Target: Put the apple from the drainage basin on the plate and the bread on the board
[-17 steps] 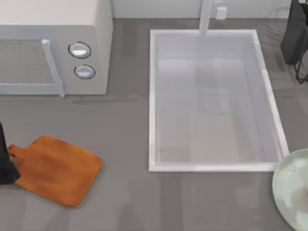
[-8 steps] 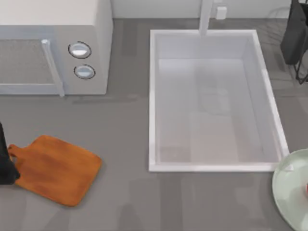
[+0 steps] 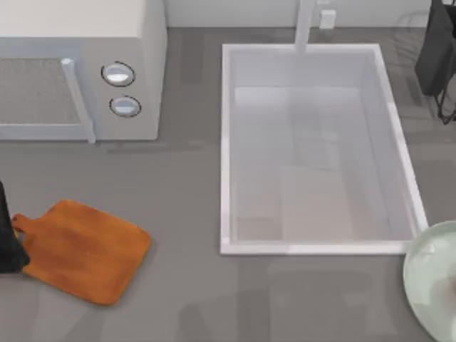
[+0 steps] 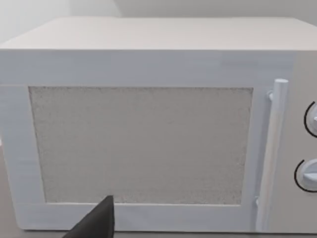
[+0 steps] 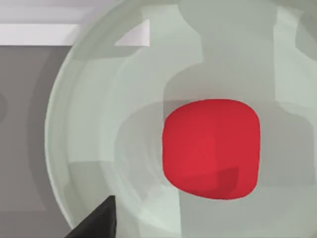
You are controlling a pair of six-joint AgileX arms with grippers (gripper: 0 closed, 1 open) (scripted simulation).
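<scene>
The red apple [image 5: 211, 148] lies on the pale green plate [image 5: 99, 124], apart from my right gripper's one visible fingertip [image 5: 96, 223]; the gripper hangs open above the plate. In the top view the plate [image 3: 427, 285] sits at the lower right edge. The white drainage basin [image 3: 225, 142] in the middle holds nothing. The orange-brown board [image 3: 82, 251] lies bare at the lower left. My left arm [image 3: 6, 242] is parked by the board's handle, its fingertip [image 4: 99, 218] facing the microwave and its gripper open. The bread is out of view.
A white microwave [image 3: 78, 71] with two round knobs stands at the back left. A faucet post [image 3: 305, 25] rises behind the basin. A dark object [image 3: 436, 53] stands at the back right. Bare grey tabletop [image 3: 185, 214] lies between the board and the basin.
Half a second ago a sliver of red showed at the top view's right edge over the plate; it is gone now. The left arm and the board have not moved.
</scene>
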